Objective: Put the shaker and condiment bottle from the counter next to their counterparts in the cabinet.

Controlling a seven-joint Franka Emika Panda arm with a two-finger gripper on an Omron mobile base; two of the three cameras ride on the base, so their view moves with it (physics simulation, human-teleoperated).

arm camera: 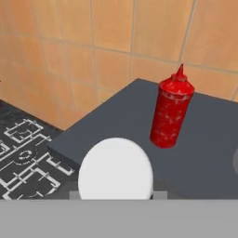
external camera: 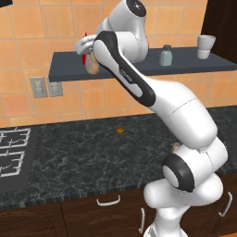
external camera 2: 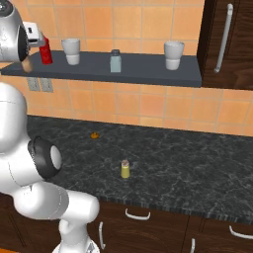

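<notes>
Gripping the tan condiment bottle [external camera: 93, 65] tight with the gripper [arm camera: 115, 194], holding its rounded pale cap [arm camera: 115, 168] at the slate cabinet's [arm camera: 204, 153] end, near the glossy red squeeze bottle [arm camera: 170, 111]. Next likely lowering beside it. Leaving the small yellow-green shaker [external camera 2: 125, 170] standing on the veined black counter [external camera 2: 188, 163].

Glossy white arm [external camera: 180, 111], dark joints
</notes>
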